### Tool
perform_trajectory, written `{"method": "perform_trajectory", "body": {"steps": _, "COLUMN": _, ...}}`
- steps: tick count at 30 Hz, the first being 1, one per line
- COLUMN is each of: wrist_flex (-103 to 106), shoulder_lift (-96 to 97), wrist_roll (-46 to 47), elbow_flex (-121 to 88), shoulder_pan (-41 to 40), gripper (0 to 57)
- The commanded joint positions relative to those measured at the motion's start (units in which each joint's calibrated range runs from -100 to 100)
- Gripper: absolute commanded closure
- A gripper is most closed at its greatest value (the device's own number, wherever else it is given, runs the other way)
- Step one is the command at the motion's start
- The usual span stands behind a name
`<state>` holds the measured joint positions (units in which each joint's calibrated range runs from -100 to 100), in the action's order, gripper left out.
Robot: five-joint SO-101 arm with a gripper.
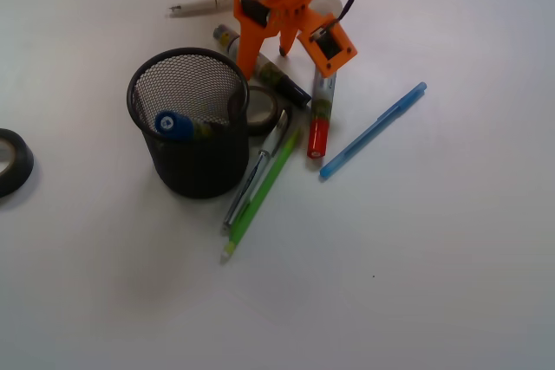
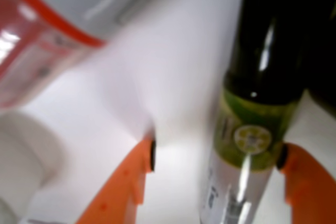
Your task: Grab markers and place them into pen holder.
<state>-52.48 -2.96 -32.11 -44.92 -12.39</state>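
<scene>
White desk (image 1: pixel 416 283) under me: my orange hand (image 1: pixel 270 55) spreads open astride the silver-grey black-capped marker (image 2: pixel 247 145) (blue-capped marker (image 1: pixel 176 125) sits in the black mesh pen holder (image 1: pixel 191 162)).

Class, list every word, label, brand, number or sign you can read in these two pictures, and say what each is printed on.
No text can be read in either view.
Black-capped marker: green-yellow label with a round emblem and grey print on the barrel, too blurred to read.
Red-capped marker: label too small to read.
White pen at the top: dark marks, too small to read.
</scene>
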Motion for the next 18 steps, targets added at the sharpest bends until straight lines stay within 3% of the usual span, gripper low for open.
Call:
{"method": "perform_trajectory", "body": {"steps": 1, "wrist_flex": 2.5, "shoulder_lift": 2.5, "wrist_roll": 0.0, "elbow_flex": 2.0, "shoulder_pan": -0.4, "gripper": 42.4}}
{"method": "perform_trajectory", "body": {"steps": 7, "wrist_flex": 3.9, "shoulder_lift": 4.9, "wrist_roll": 0.0, "elbow_flex": 2.0, "shoulder_pan": -0.4, "gripper": 57.1}}
{"method": "perform_trajectory", "body": {"steps": 12, "wrist_flex": 1.6, "shoulder_lift": 4.4, "wrist_roll": 0.0, "elbow_flex": 5.4, "shoulder_pan": -0.4, "gripper": 57.0}}
{"method": "perform_trajectory", "body": {"steps": 18, "wrist_flex": -19.3, "shoulder_lift": -4.8, "wrist_roll": -2.9, "elbow_flex": 22.5, "shoulder_pan": -0.8, "gripper": 57.0}}
